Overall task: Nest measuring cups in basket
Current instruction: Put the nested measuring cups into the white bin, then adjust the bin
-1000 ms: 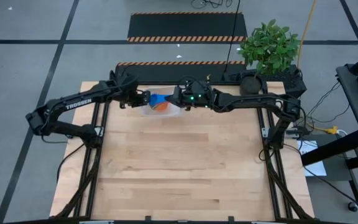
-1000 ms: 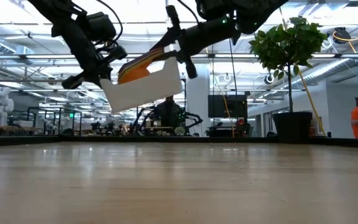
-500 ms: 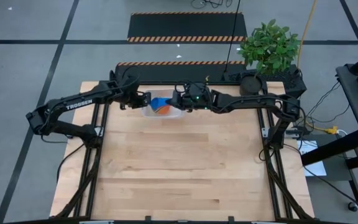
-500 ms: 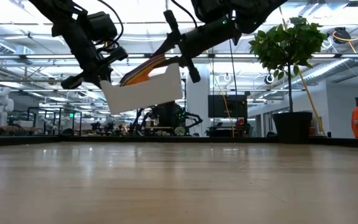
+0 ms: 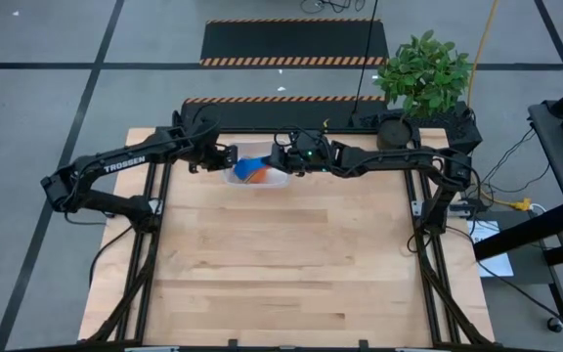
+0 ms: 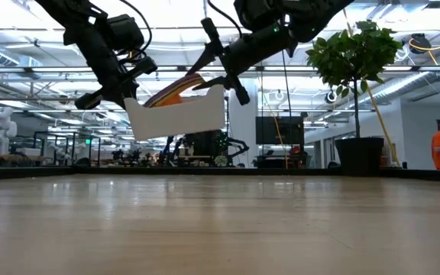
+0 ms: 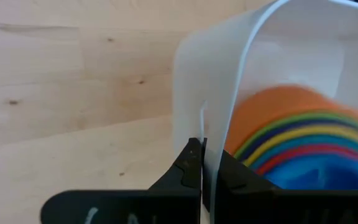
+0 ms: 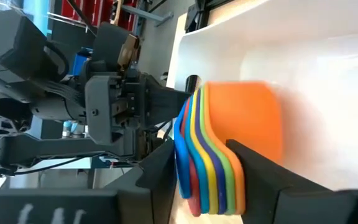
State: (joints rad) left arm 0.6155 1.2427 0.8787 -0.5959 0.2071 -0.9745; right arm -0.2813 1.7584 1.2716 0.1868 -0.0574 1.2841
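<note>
Straddling nested measuring cups (image 8: 213, 149), right fingers (image 8: 263, 171) part; left pinch basket (image 7: 229, 81).

You get a top-down cam over the whole desk (image 5: 281, 264), a desk-level cam facing the far room, and two close wrist cams; all share the basket (image 6: 178, 116).

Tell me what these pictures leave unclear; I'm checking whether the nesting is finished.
- Cup count: in the high view the stack of measuring cups is too small to count, and the right claw covers part of it in the right wrist view.
- Bowls: the basket wall hides them in the low view.
- Stack's far end: blurred and cut off by the edge in the left wrist view.
</note>
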